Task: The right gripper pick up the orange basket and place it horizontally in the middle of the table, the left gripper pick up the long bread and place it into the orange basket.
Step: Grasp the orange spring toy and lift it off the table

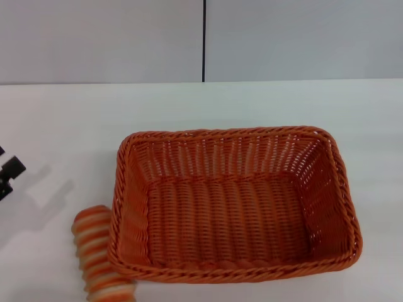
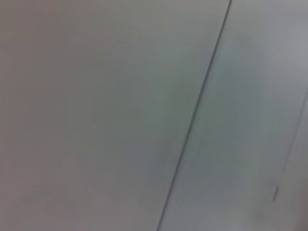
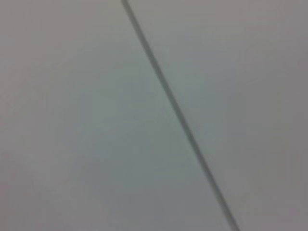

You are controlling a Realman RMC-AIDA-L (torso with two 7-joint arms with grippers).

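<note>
The orange basket (image 1: 233, 204) lies lengthwise across the middle of the white table (image 1: 63, 119) in the head view, with nothing inside it. The long bread (image 1: 97, 259), striped orange and cream, rests on the table against the basket's near left corner. A black piece of my left gripper (image 1: 7, 175) pokes in at the left edge, above and to the left of the bread and apart from it. The right gripper is out of view. Neither wrist view shows any task object.
A grey wall with a dark vertical seam (image 1: 204, 41) stands behind the table. Both wrist views show only grey panels with a dark seam (image 2: 192, 125) (image 3: 178, 115). White tabletop stretches to the left of the basket and behind it.
</note>
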